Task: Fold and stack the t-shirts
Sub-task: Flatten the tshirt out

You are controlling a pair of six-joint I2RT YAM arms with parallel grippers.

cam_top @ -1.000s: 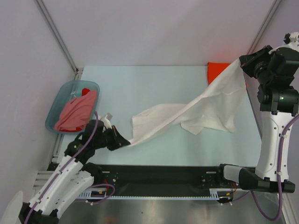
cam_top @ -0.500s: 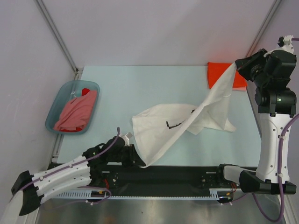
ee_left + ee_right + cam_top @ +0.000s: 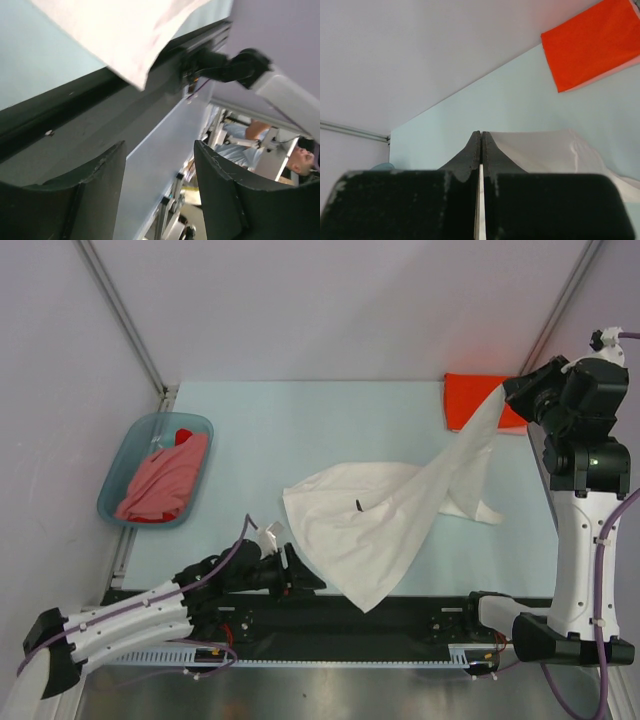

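**White T-Shirt Held Raised by Right Gripper; Left Gripper Open**

The white t-shirt is stretched diagonally across the table. Its far-right end is raised above the surface and clamped in the right gripper. The jaws of this gripper are fully closed on the cloth, and the right wrist view shows a thin white edge pinched between the two fingers. The rest of the garment slopes down to the middle of the table. Its near corner lies over the black front rail. A small black print is visible on the cloth.

The left gripper sits low at the near edge, just beside that corner. Its jaws stand apart with nothing between them.

A folded orange-red t-shirt lies flat at the far right corner, partly behind the raised white cloth. At the left edge, a blue-grey plastic basin holds a salmon-pink t-shirt and a red t-shirt.
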